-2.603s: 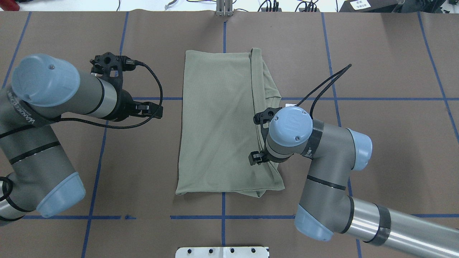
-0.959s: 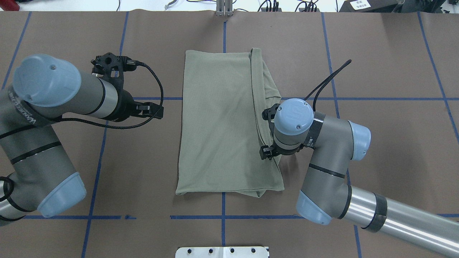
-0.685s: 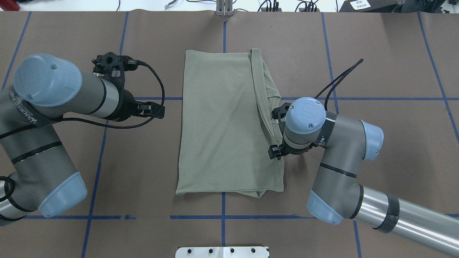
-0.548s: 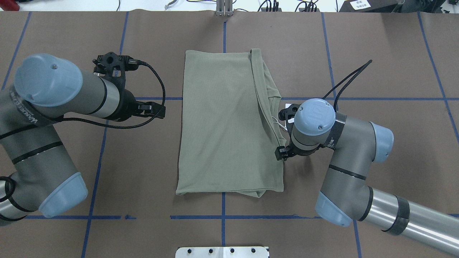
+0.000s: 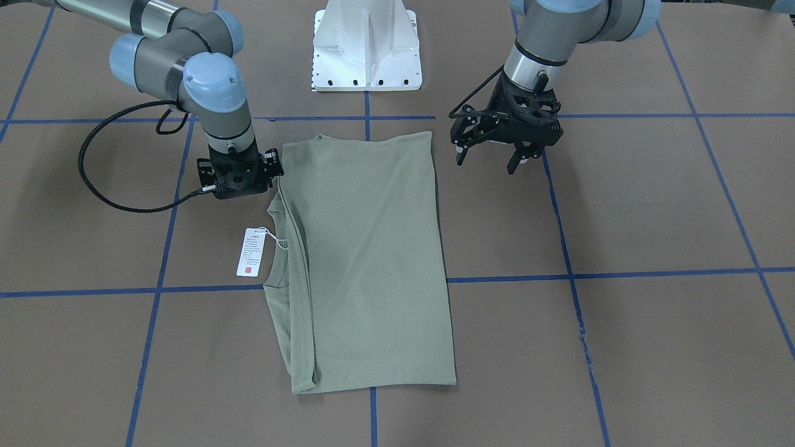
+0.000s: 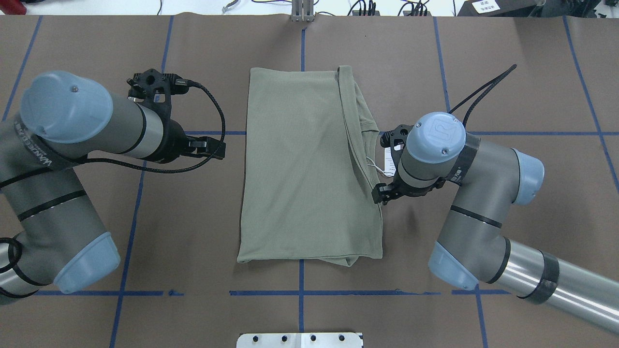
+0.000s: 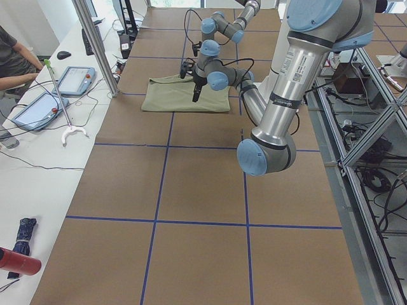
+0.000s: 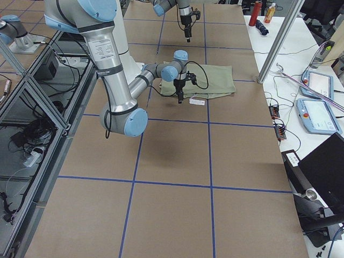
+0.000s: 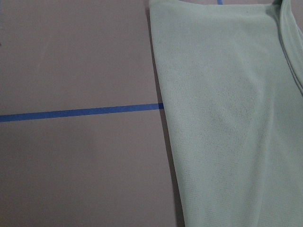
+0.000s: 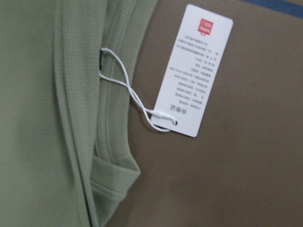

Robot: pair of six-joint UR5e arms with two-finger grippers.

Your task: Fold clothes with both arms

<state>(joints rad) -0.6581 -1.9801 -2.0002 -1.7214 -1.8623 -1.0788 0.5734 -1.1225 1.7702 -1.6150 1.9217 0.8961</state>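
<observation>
Shirt of sage waffle knit lies folded oblong; paper tag beside.

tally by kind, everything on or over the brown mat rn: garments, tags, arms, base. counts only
Shirt, sage green: 1
Hang tag, white with a red mark: 1
Robot arms, left arm and right arm: 2
Pedestal base, white: 1
Total: 5
</observation>
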